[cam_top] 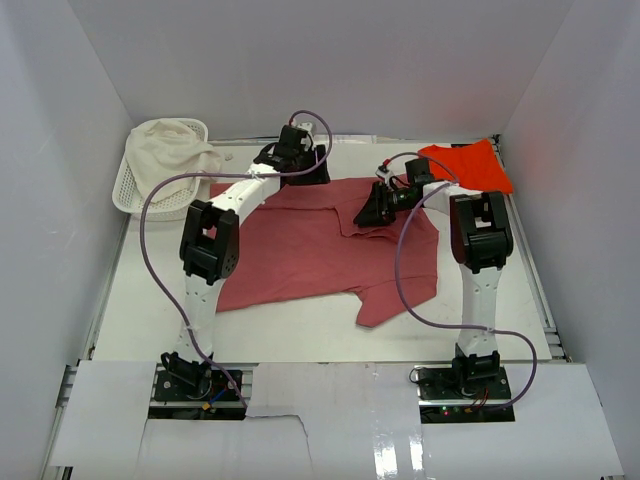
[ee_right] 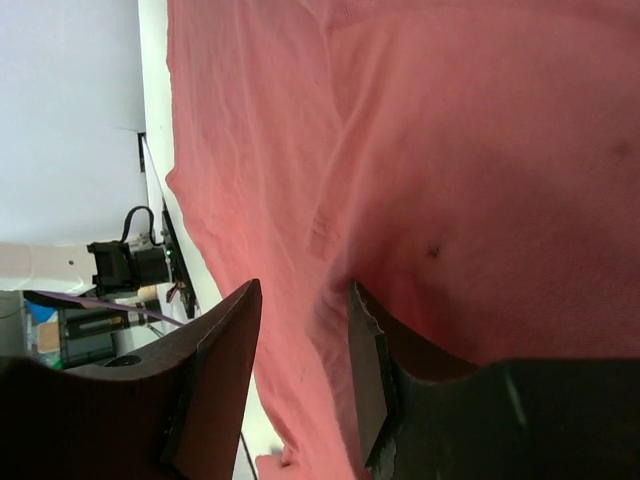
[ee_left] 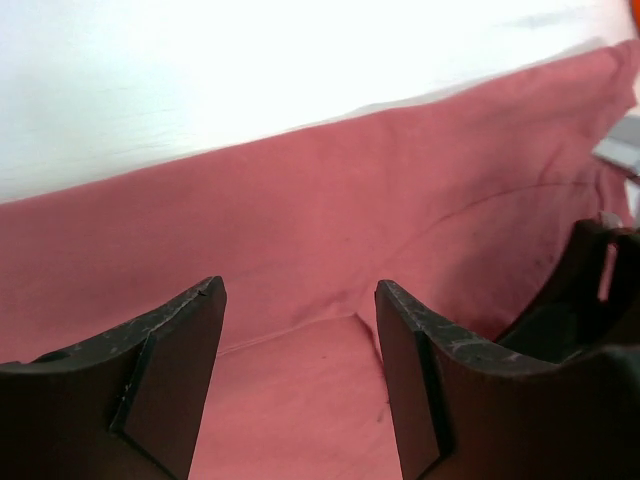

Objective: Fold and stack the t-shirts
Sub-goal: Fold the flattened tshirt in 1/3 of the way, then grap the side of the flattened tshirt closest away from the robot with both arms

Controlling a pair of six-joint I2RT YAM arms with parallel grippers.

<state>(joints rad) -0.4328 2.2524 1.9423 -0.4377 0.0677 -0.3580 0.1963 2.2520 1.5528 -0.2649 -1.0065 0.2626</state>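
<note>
**Both grippers are working over the rose shirt, with the fold not yet made**

The large dusty rose-red cotton t-shirt (cam_top: 300, 250) is lying spread across the middle of the white table (cam_top: 150, 310). One sleeve is trailing toward the near edge, and a flap is already lying doubled over near its right side. The smaller bright orange-red t-shirt (cam_top: 468, 165) is lying folded in the far right corner, well apart from the rose one. At the far left a white plastic lattice basket (cam_top: 130, 195) is holding a cream cloth (cam_top: 170, 145).

The left gripper (ee_left: 300, 290) is hanging over the far edge of the rose shirt with its fingers spread wide and nothing between them. A seam is showing in the gap below. This is likely a line-up for pinching that edge.

The right gripper (ee_right: 303, 290) is sitting low on the doubled-over part of the shirt. Its fingers are standing roughly half apart, and a crease of fabric is running up into the gap. Whether it is actually nipping the cloth I cannot tell.

With one arm at the far edge and one to the right, the pair seems placed to lift the fabric evenly. The stacking looks a long way off.
</note>
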